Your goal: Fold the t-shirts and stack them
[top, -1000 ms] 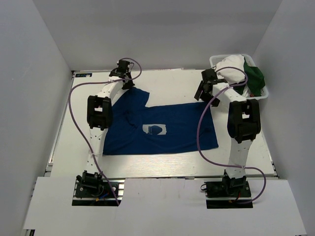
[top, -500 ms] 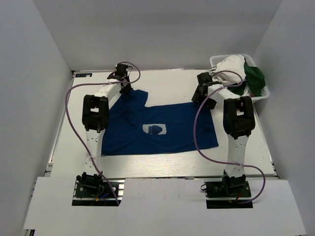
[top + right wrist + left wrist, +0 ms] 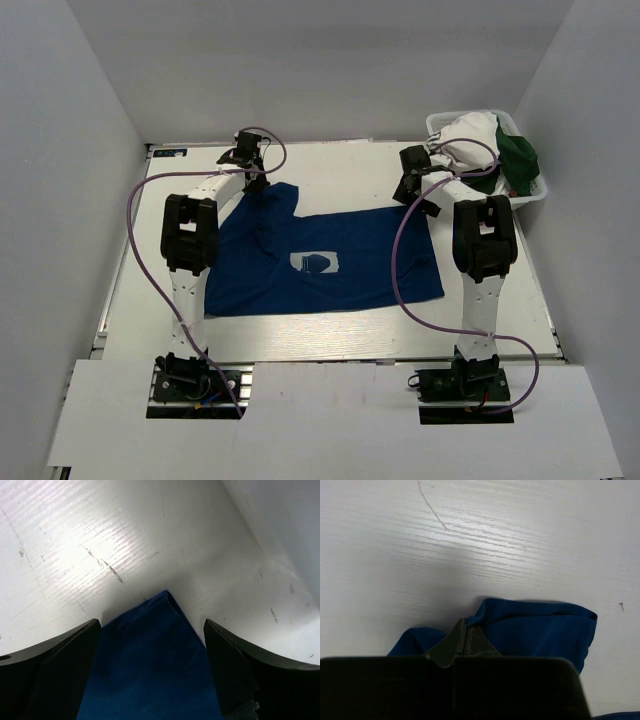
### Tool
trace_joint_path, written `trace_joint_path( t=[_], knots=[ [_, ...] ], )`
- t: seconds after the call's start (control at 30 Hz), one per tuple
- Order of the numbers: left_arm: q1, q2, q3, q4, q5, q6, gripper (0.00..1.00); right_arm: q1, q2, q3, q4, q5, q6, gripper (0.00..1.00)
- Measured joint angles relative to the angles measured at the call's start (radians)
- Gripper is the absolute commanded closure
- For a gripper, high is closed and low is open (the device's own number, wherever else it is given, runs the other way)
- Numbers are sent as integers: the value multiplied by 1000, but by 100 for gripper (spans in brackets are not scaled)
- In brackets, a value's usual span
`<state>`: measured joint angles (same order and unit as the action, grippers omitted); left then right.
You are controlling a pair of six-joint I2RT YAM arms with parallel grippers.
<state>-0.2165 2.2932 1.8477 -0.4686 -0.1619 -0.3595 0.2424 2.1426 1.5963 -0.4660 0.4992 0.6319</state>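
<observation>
Top: blue tee [image 3: 330,262] flat mid-table [image 3: 330,170], other tees [image 3: 470,135] heaped in the far-right basket [image 3: 436,122].
Left wrist: left gripper [image 3: 466,641] pinched tight on a blue tee fold.
Right wrist: right gripper [image 3: 151,630] spread wide - tee corner sits between its fingers, not gripped.

Light: bright, even, from overhead.
Glare: streaky sheen on the surface [image 3: 520,550], wrist views.
Shadows: soft, faint.

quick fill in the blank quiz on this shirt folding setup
The left tool is ____ on a bunched edge of the blue t-shirt. The right tool stands ____ over that shirt's corner. The white t-shirt and green t-shirt lie in the ____.
Missing: shut; open; basket.
</observation>
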Motion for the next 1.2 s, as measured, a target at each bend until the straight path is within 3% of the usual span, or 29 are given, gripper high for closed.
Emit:
trace_joint_path(
  t=[0.2, 0.4, 0.5, 0.53, 0.6, 0.63, 0.77, 1.0, 1.2],
  knots=[
    [-2, -3, -18, 13, -6, 0, 100, -1, 43, 50, 16, 3, -16, 11],
    [-2, -29, -55, 30, -6, 0, 100, 3, 77, 78, 44, -16, -12, 27],
    [-2, -45, -62, 33, -6, 0, 100, 2, 76, 71, 50, -14, -9, 46],
    [-2, -49, -64, 36, -6, 0, 100, 2, 69, 60, 60, -10, -8, 59],
    [-2, -58, -68, 38, -5, 0, 100, 2, 43, 15, 79, -4, -6, 72],
    [-2, -66, -75, 43, -5, 0, 100, 2, 29, -8, 81, -3, 0, 82],
    [-2, -104, -117, 53, 0, -4, 100, 3, -16, -72, 81, 4, 16, 100],
    [-2, -214, -222, 70, 18, -22, 100, 21, -39, -101, 76, 20, -6, 100],
    [-2, -373, -399, 101, 20, -55, 100, 55, -131, -172, 82, 36, -38, 100]
  ],
)
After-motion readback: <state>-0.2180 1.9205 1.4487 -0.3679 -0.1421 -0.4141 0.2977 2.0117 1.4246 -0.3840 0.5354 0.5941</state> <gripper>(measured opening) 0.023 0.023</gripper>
